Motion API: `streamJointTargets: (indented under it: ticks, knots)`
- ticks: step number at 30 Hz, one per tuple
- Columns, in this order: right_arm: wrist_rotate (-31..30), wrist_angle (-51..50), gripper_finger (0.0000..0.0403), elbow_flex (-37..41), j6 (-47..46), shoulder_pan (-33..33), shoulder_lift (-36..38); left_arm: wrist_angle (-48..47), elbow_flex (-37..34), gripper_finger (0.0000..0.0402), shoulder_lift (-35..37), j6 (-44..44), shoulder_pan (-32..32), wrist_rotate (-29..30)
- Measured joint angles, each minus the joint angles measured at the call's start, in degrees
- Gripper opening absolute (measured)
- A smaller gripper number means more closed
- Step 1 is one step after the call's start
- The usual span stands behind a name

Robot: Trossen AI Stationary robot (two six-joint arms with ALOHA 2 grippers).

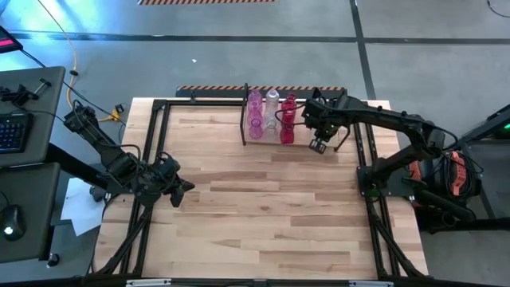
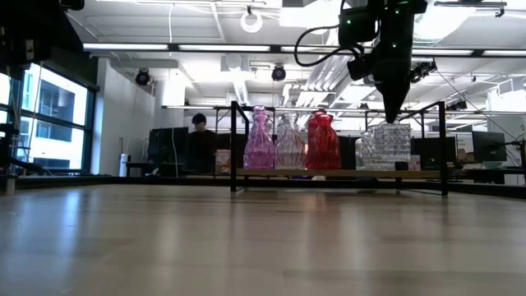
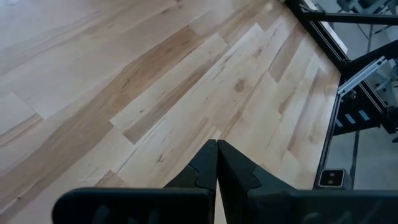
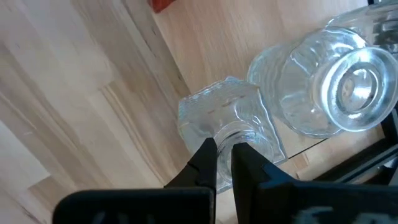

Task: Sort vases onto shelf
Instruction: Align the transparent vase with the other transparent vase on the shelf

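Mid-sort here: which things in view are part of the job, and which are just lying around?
Job: shelf; pink vase, clear vase, red vase; square clear bottle in right gripper; round clear vase beside it.
Lying about: keyboard, mouse, person behind the table. Left gripper waits, shut, over the table's left side.

Bright, even light falls from long ceiling strip lamps (image 2: pixel 246 49), visible in the low view. The pale wooden tabletop (image 2: pixel 246 247) blurs softly nearest that camera. Glare glints on the clear ribbed glass vase (image 4: pixel 336 81) in the right wrist view. Shadows under both arms are faint and diffuse.
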State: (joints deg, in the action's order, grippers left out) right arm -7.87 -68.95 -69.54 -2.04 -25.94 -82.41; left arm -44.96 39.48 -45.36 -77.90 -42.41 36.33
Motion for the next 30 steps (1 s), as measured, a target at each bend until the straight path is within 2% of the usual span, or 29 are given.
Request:
streamJointTargets:
  ticks: [25, 30]
  knots:
    - [2.3, 1.7, 0.0, 0.0, 3.6, -3.4, -0.1, 0.0, 0.0, 0.0, 0.0, 0.0, 0.0, 1.5]
    - [2.3, 2.2, 0.0014, 0.0, 3.7, -3.4, -0.1, 0.4, 0.0, 0.0, 0.0, -0.1, 0.0, 1.5]
